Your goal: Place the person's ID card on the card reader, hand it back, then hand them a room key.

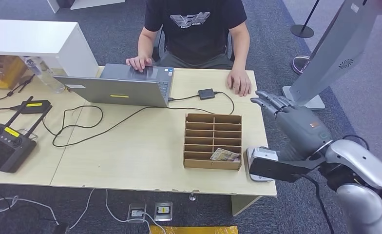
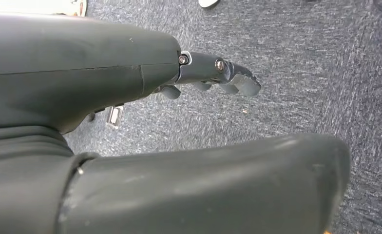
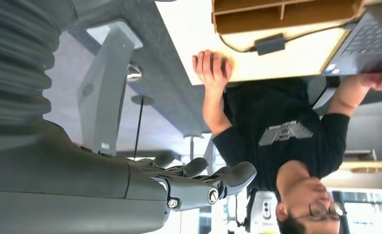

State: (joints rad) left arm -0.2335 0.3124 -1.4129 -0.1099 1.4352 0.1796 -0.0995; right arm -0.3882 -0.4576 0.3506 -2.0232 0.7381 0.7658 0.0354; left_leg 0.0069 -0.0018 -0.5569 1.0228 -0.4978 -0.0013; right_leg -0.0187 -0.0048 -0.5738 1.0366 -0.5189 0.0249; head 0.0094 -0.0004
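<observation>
My right hand hangs just past the table's right edge with its fingers stretched out and apart, holding nothing. It points toward the person's hand, which lies flat on the table a short way off. In the right wrist view the same hand is empty, with the person's hand on the tabletop beyond it. A white flat device sits at the table's front right corner, partly hidden by my right wrist. A cardboard slot organiser holds a patterned card in its front slot. My left hand hangs empty over grey carpet.
An open laptop stands in front of the seated person, with a small black box cabled to it. A black remote controller and loose cables lie at the left. A white cabinet is at the back left and a grey stand rises right of the table.
</observation>
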